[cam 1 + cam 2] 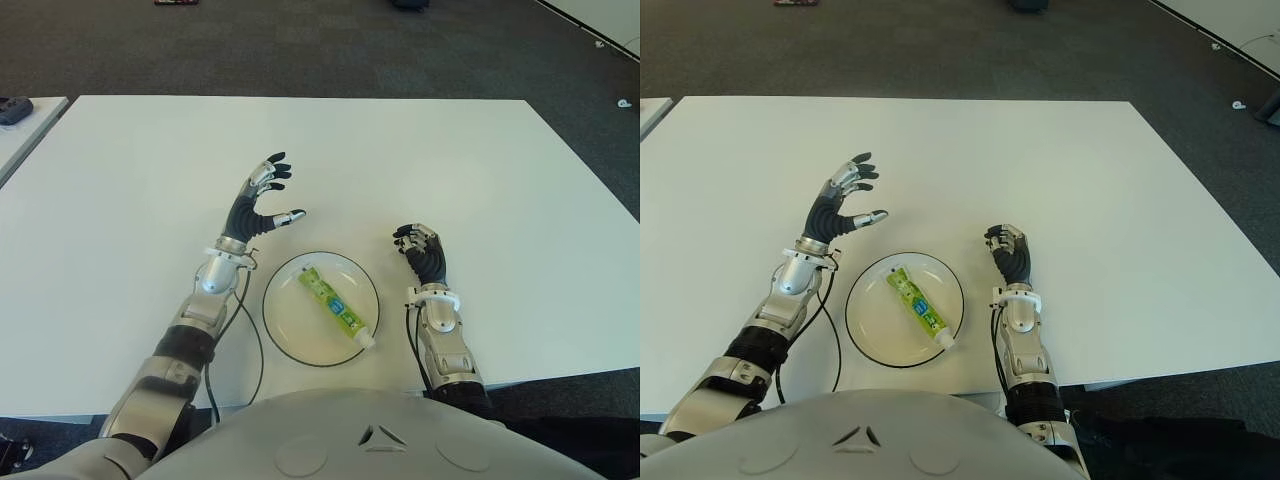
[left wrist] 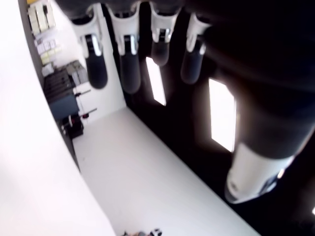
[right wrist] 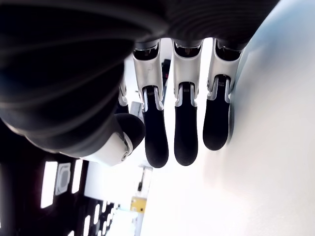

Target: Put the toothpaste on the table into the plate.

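One toothpaste tube (image 1: 335, 305), green with a white cap, lies inside the plate (image 1: 284, 321), slanting across its middle with the capped end toward the robot's body and close to the plate's near right rim. The plate is round and white with a dark rim, and it sits on the white table (image 1: 450, 160) just in front of the robot's torso.

The left hand (image 1: 263, 203) shows beyond the plate and to its left, raised with the palm turned inward. Its fingers are spread and only loosely bent, the thumb pointing toward the space above the plate's far edge, and it holds nothing. The left wrist view agrees: four dark fingertips (image 2: 130, 73) hang apart from the thumb with only the room showing between them.

The right hand (image 1: 421, 250) shows just to the right of the plate, near it but apart from the rim. Its fingers are curled somewhat toward the palm, yet the right wrist view shows three fingers (image 3: 186, 128) and the thumb with empty space between them, so this hand grasps nothing either. Whether it touches the table cannot be told.

A dark cable (image 1: 252, 345) loops along the table from the left forearm, passing beside the plate's left rim.
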Controlling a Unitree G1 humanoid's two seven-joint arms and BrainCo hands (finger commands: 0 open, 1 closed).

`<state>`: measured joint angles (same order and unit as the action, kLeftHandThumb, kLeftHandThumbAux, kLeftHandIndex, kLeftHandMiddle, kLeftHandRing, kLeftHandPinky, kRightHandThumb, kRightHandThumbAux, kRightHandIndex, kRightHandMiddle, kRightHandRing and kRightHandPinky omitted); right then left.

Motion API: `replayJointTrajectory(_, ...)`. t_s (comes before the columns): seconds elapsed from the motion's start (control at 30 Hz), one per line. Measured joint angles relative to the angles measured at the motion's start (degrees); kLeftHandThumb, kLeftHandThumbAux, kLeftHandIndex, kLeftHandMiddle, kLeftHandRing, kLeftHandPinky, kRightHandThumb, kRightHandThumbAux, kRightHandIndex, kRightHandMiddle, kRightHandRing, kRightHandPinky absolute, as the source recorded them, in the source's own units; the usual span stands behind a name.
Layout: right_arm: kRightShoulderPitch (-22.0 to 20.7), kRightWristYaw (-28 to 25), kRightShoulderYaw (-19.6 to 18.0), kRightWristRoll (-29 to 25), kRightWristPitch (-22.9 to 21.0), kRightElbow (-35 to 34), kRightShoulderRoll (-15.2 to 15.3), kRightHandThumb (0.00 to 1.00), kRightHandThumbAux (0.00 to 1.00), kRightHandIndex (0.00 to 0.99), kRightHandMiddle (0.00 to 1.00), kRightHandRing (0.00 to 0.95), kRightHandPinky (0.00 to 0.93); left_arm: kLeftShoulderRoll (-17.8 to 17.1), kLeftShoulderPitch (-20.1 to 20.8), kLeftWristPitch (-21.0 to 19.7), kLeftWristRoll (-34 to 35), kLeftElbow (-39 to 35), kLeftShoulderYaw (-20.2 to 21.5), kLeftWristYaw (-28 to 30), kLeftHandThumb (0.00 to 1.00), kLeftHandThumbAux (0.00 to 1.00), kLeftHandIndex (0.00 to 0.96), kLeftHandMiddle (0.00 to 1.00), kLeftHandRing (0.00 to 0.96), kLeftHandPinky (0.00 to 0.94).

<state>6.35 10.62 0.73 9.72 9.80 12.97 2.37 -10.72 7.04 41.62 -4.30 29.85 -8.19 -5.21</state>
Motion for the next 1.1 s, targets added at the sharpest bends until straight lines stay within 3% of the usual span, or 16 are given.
replayJointTrajectory(0.27,-0.5,-0.3,-0.1,-0.2,0.0,0.5,0.2,0.716,0.733,0.422,0.475,0.462,0.469,2.8,0.6,2.8,-1.4,7.0,4.1,-4.5,0.020,0.889,0.351,0.424,0.443,0.477)
replayJointTrajectory(0.5,-0.7,-0.7,-0.1,-0.6,0.0,0.6,0.3,0.715,0.733,0.423,0.474,0.462,0.475,4.6,1.0,4.7,-1.1,10.2,6.9,-5.7,0.094,0.819,0.348,0.462,0.491,0.523)
replayJointTrajectory(0.6,-0.7,-0.8,-0.1,-0.6,0.0,0.6,0.3,0.714,0.733,0.423,0.474,0.464,0.479,5.2,1.0,5.1,-0.7,11.0,7.7,-5.7,0.102,0.829,0.402,0.509,0.528,0.552)
replayJointTrajectory(0.63,-0.7,-0.8,-0.1,-0.6,0.0,0.6,0.3,0.714,0.733,0.423,0.474,0.465,0.479,5.4,1.0,5.1,-0.5,11.1,8.0,-5.7,0.311,0.790,0.411,0.527,0.542,0.561)
replayJointTrajectory(0.73,-0.7,-0.8,-0.1,-0.6,0.0,0.6,0.3,0.714,0.733,0.423,0.475,0.467,0.479,6.1,1.0,5.5,-0.2,11.5,9.1,-5.8,0.566,0.743,0.423,0.560,0.571,0.585)
replayJointTrajectory(0.83,-0.7,-0.8,-0.1,-0.6,0.0,0.6,0.3,0.714,0.733,0.423,0.476,0.466,0.478,6.4,1.0,5.9,-0.2,11.9,9.9,-6.5,0.653,0.726,0.429,0.593,0.598,0.601)
replayJointTrajectory(1.1,-0.7,-0.9,-0.1,-0.6,-0.2,0.5,0.3,0.714,0.733,0.423,0.478,0.469,0.482,7.5,0.6,5.5,-0.4,12.3,11.7,-8.3,0.701,0.717,0.434,0.652,0.648,0.647)
